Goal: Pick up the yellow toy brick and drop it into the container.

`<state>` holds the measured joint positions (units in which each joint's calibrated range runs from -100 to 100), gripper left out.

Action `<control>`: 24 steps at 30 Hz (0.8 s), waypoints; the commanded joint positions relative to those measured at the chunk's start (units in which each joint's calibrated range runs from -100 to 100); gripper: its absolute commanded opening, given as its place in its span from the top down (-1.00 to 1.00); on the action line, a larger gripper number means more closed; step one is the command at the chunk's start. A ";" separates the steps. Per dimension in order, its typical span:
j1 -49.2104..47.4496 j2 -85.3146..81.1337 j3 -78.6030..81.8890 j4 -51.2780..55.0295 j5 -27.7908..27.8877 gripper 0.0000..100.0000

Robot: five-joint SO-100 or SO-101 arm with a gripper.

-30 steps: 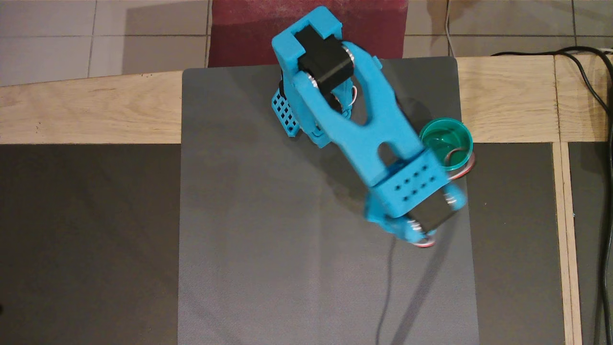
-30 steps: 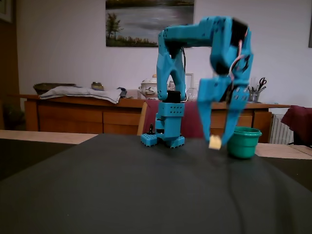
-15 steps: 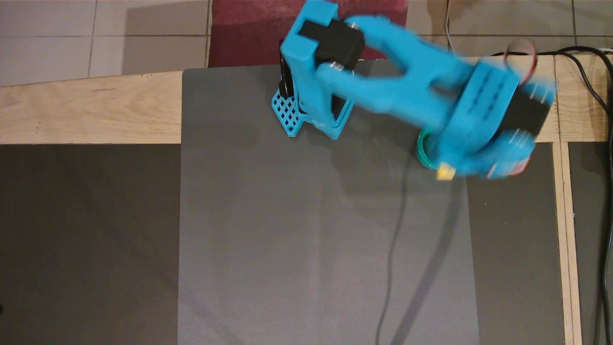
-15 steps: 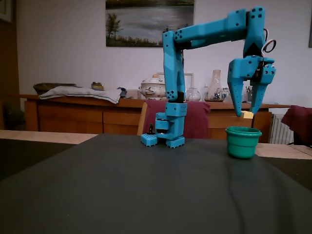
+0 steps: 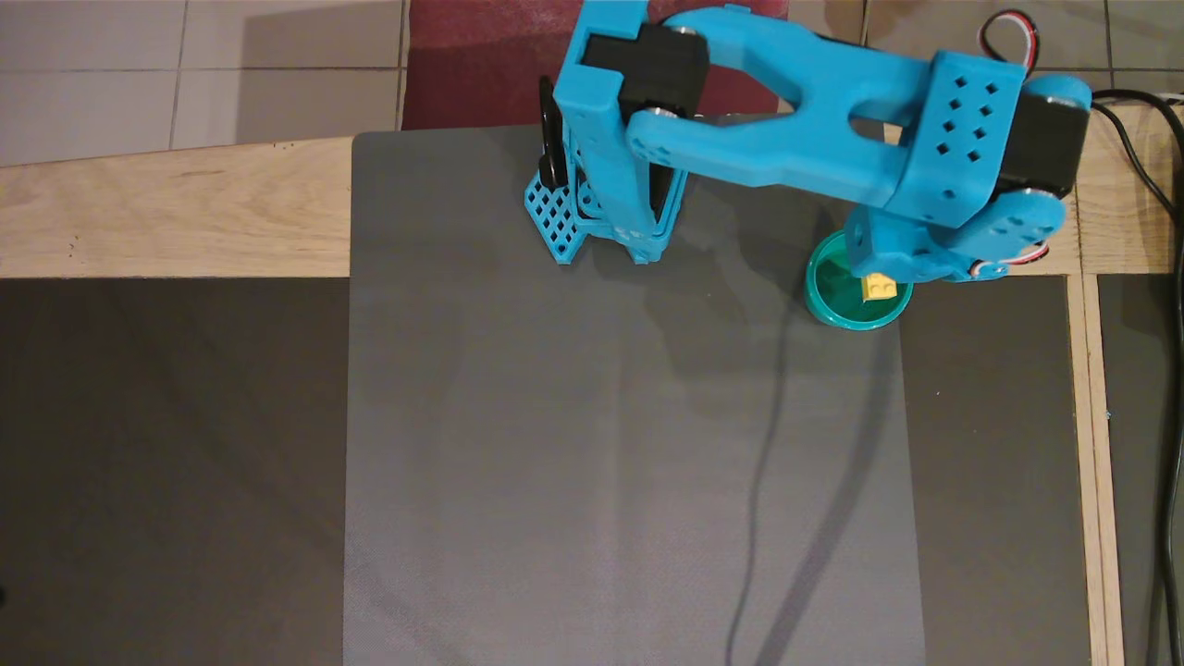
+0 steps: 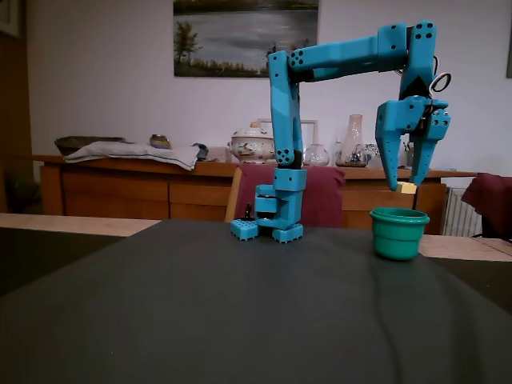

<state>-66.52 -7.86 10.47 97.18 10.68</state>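
Note:
The yellow toy brick (image 5: 879,288) sits between my gripper's fingertips, directly over the teal-green container (image 5: 837,305). In the fixed view my gripper (image 6: 406,186) points straight down, and the brick (image 6: 409,189) hangs a little above the container's rim (image 6: 398,214). The jaws stand about a brick's width apart and grip it at their tips. In the overhead view the blue wrist hides most of my gripper (image 5: 875,279) and the far part of the container. The container stands upright on the grey mat near the arm's base side.
The arm's blue base (image 5: 601,222) stands at the back edge of the grey mat (image 5: 629,444). A wooden table strip (image 5: 176,213) lies to the left and black cables (image 5: 1147,157) run at the right edge. Cable shadows cross the mat.

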 commanded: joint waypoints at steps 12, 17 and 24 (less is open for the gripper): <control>0.33 -0.15 6.95 -5.54 0.19 0.99; 0.17 -0.15 6.95 -5.45 0.19 0.93; -0.29 -0.15 7.04 -5.09 0.19 0.75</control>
<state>-66.52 -7.78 17.35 91.90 10.63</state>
